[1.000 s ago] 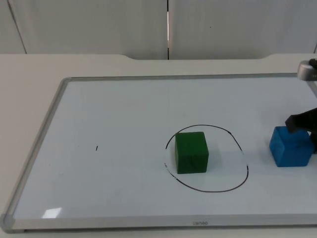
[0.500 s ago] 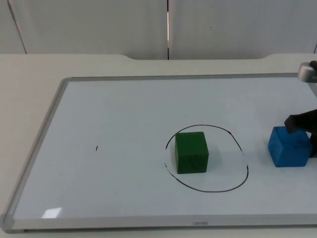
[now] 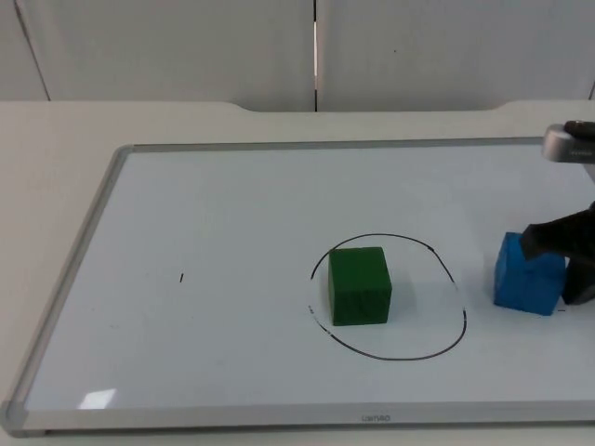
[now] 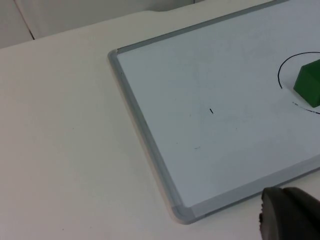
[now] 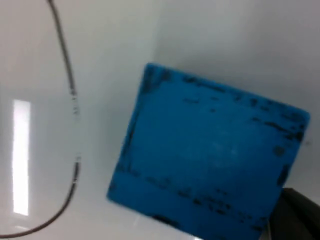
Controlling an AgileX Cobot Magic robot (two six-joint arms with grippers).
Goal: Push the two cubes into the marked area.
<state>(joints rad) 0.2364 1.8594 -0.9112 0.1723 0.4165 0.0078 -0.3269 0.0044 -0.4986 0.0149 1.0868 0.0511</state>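
A green cube (image 3: 359, 284) stands inside the black hand-drawn circle (image 3: 395, 358) on the whiteboard; it also shows in the left wrist view (image 4: 309, 84). A blue cube (image 3: 528, 273) stands just right of the circle, outside its line. My right gripper (image 3: 569, 255) presses against the blue cube's right side from the board's right edge. The right wrist view looks down on the blue cube (image 5: 205, 150), with the circle's line (image 5: 62, 50) beside it. My left gripper (image 4: 289, 216) waits off the board near its front left corner.
The whiteboard has a raised grey frame (image 3: 93, 214), whose front left corner (image 4: 180, 212) shows in the left wrist view. A small black tick mark (image 3: 182, 277) sits on the board's left half. A grey partition wall (image 3: 186, 46) closes the table's far side.
The right gripper has moved left, sliding the blue cube toward the circle and turning it slightly. The green cube has not moved.
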